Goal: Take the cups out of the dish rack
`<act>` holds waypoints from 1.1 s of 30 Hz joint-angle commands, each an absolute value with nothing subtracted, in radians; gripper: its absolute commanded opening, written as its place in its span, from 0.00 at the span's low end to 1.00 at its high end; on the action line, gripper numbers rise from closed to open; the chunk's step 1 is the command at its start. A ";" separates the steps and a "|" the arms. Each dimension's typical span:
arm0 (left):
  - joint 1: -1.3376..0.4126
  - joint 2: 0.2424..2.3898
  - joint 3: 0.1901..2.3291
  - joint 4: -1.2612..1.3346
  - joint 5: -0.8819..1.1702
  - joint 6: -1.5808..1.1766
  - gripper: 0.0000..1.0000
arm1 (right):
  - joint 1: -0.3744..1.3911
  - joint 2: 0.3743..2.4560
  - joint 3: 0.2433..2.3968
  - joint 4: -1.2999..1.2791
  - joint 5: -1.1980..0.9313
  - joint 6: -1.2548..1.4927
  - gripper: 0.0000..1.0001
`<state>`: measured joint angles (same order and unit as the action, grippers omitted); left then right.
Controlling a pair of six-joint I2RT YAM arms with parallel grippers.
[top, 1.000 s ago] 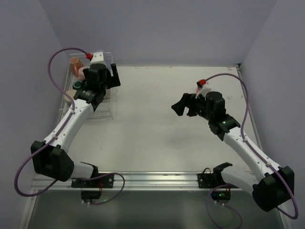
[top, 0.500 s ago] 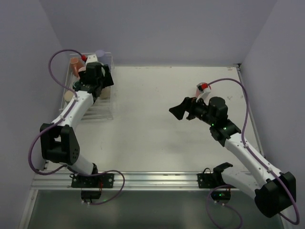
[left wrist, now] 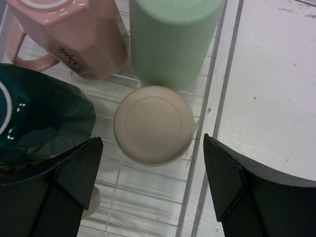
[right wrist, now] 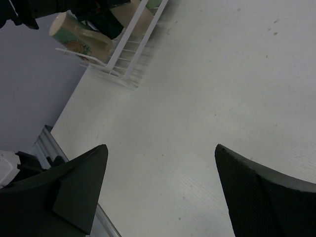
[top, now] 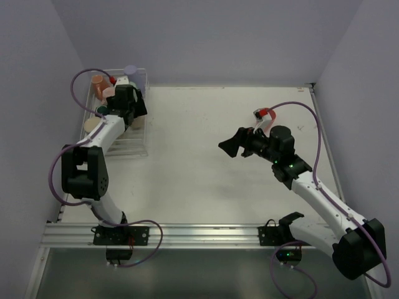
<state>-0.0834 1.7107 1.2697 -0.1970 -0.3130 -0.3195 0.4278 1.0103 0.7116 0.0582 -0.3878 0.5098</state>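
Observation:
The dish rack [top: 133, 147] stands at the table's back left. My left gripper [top: 128, 103] hovers over it, open, slanting down. In the left wrist view an upturned beige cup [left wrist: 153, 125] sits just ahead of the left gripper [left wrist: 153, 170], touched by neither finger. Beyond it stand a green tumbler [left wrist: 173, 39] and a pink mug [left wrist: 74, 34], with a dark green mug [left wrist: 39, 118] at left. From above, an orange cup [top: 98, 83] and a purple cup [top: 131, 70] show at the rack's far end. My right gripper [top: 234, 146] is open over bare table.
The rack's white wire floor [left wrist: 148, 190] and its right rim [left wrist: 217, 113] lie under the left fingers. The right wrist view shows the rack's corner [right wrist: 129, 52] with a patterned cream mug [right wrist: 81, 37] lying in it. Grey walls enclose the white table [top: 206, 118].
The left arm has folded back, its elbow swinging toward the rack, and the gripper has settled lower among the cups. The right gripper has drifted slightly left.

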 commanded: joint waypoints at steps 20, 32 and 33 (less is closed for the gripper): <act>-0.074 1.464 1.215 -0.097 -0.311 -0.287 0.46 | 0.531 1.074 0.759 0.135 -0.388 0.557 0.91; -0.075 0.936 0.888 -0.020 0.288 -0.618 0.39 | 0.721 1.216 0.795 0.650 -0.353 0.900 0.91; -0.075 0.905 0.846 0.009 0.366 -0.647 0.39 | 0.729 1.226 0.802 0.684 -0.353 0.916 0.91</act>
